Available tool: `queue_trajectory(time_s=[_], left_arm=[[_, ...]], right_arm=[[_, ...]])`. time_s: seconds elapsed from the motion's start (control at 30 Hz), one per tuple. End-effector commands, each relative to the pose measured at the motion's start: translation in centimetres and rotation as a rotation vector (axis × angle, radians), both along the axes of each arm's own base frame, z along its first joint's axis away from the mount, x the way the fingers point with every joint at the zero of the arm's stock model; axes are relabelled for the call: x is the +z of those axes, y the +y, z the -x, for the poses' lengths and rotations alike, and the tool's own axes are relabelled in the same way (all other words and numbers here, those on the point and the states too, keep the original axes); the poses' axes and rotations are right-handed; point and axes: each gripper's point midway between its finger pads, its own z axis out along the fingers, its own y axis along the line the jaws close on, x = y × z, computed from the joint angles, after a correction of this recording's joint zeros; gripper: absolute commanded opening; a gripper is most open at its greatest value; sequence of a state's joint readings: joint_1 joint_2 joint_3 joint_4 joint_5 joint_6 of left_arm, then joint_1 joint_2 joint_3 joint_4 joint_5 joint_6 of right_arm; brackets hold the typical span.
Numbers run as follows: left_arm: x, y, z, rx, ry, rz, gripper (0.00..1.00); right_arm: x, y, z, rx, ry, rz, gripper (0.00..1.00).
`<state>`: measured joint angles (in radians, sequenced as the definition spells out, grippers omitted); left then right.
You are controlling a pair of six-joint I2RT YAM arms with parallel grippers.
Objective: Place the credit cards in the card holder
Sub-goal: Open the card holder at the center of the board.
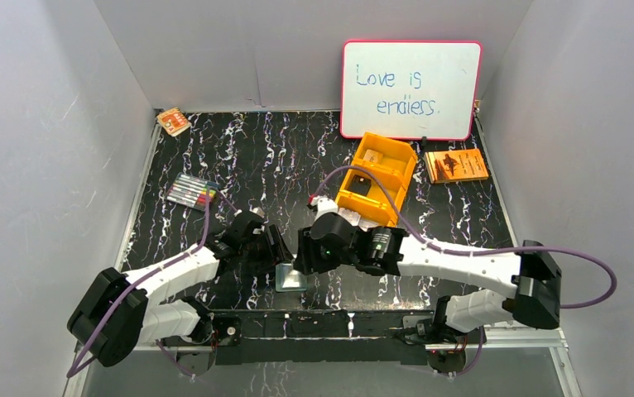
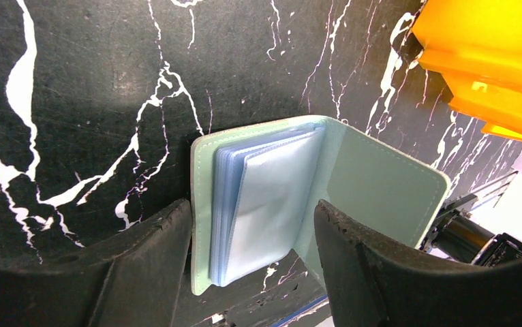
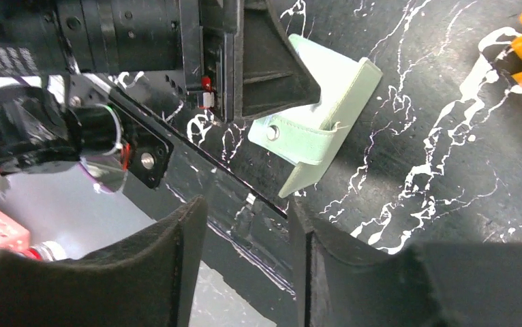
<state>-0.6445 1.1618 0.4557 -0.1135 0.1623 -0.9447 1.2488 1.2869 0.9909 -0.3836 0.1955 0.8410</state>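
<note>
Card holder [image 2: 381, 170] between fingers [image 2: 150, 272] of left gripper [image 2: 251, 208]

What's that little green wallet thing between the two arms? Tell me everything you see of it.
The card holder is a small sage-green wallet, leather-like, with a snap strap outside. It sits open on the black marbled table near the front edge, showing a stack of clear bluish sleeves. The left gripper straddles it; whether it grips is unclear.

Top view overhead, wrists close — sharing card holder [image 2: 381, 180]
</note>
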Motion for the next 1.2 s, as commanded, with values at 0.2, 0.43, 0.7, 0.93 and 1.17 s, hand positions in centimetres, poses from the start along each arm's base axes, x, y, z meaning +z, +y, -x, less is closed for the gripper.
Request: queue_trajectory(time_s=[0.2, 0.43, 0.7, 0.93, 1.17], left_arm=[[-1.7, 1.2, 1.5, -0.022, 0.074, -0.074, 0.64], [-1.6, 1.2, 1.6, -0.019, 0.073, -0.071, 0.64], [-0.8, 1.8, 2.0, -0.011, 0.06, -0.072, 0.66], [0.3, 1.5, 1.8, -0.008, 0.043, -0.05, 0.66], [0.5, 1.2, 1.8, -0.007, 0.052, -0.035, 0.66]], right_arm=[[-3.5, 2.1, -0.1, 0.016, 0.026, 0.1, 0.81], [-6.9, 1.1, -1.4, -0.073, 0.017, 0.219, 0.75], [-10.0, -3.6, -1.8, -0.211, 0.035, 0.291, 0.31], [-12.3, -5.9, -0.9, -0.238, 0.077, 0.322, 0.16], [-13.6, -7.0, -0.4, -0.268, 0.114, 0.304, 0.07]])
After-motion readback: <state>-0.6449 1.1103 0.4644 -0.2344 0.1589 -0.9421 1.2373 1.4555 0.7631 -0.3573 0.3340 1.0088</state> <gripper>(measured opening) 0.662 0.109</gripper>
